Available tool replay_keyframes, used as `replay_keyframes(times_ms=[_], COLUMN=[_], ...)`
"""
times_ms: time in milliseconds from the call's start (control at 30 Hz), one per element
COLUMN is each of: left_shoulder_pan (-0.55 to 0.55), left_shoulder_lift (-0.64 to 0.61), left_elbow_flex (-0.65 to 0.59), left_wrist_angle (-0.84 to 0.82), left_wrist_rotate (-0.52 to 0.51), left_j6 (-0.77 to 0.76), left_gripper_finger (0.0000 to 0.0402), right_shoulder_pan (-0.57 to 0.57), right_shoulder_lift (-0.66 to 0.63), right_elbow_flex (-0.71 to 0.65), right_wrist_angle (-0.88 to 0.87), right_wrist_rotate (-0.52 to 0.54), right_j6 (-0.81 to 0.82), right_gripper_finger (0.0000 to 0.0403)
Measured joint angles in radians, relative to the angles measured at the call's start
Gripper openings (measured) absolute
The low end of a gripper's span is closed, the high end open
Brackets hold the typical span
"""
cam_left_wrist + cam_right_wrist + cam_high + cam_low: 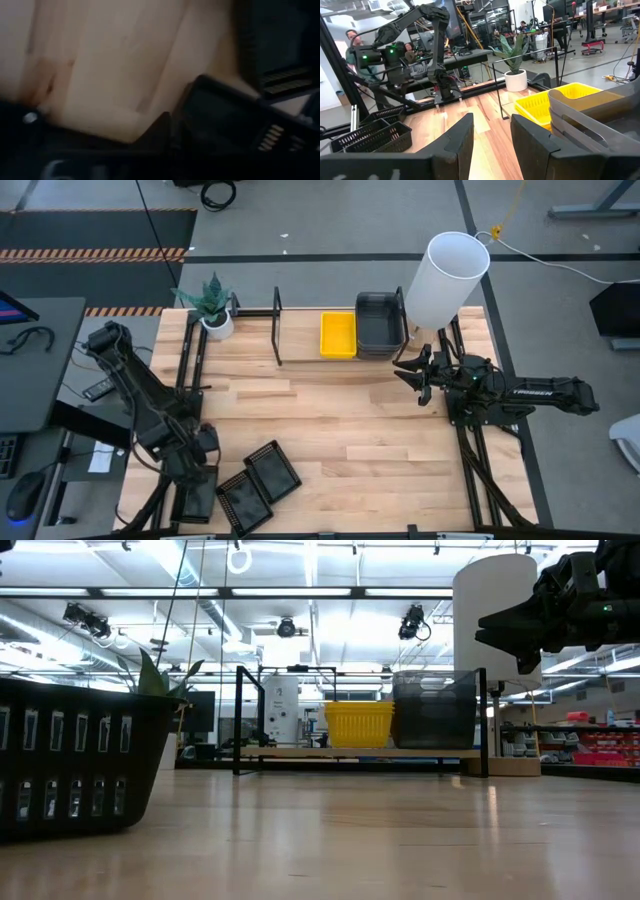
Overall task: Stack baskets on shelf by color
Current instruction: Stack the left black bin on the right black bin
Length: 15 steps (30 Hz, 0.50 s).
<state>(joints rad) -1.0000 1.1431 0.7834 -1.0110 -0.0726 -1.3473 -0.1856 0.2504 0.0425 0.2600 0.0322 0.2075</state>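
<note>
The right tool (413, 374) hovered open, centre-right, beside the grey basket (380, 323) and yellow basket (338, 335) on the shelf (300, 362). The left tool (200, 480) was low at lower left by the black baskets (258, 485); its grip I cannot tell. A careless reach there could shove them off the tabletop (350, 430).

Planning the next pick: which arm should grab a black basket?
Left. Its tool sits by the black baskets at the near-left table corner. The right tool, open and empty, hovers beside the shelf, across the table from them.
</note>
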Motion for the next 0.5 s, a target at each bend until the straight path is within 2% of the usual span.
replay_keyframes(times_ms=[300,500], left_shoulder_pan=[0.010,0.010], left_shoulder_lift=[0.018,0.048], left_elbow_flex=[-0.046,-0.075], left_wrist_angle=[0.044,0.131], left_wrist_rotate=[0.018,0.048], left_j6=[0.032,0.135], left_gripper_finger=[0.0159,0.0175], right_shoulder_pan=[0.000,0.000], right_shoulder_lift=[0.000,0.000], right_elbow_flex=[0.000,0.000], right_wrist_angle=[0.000,0.000], right_wrist_rotate=[0.000,0.000], right_j6=[0.000,0.000], right_gripper_finger=[0.0135,0.0135])
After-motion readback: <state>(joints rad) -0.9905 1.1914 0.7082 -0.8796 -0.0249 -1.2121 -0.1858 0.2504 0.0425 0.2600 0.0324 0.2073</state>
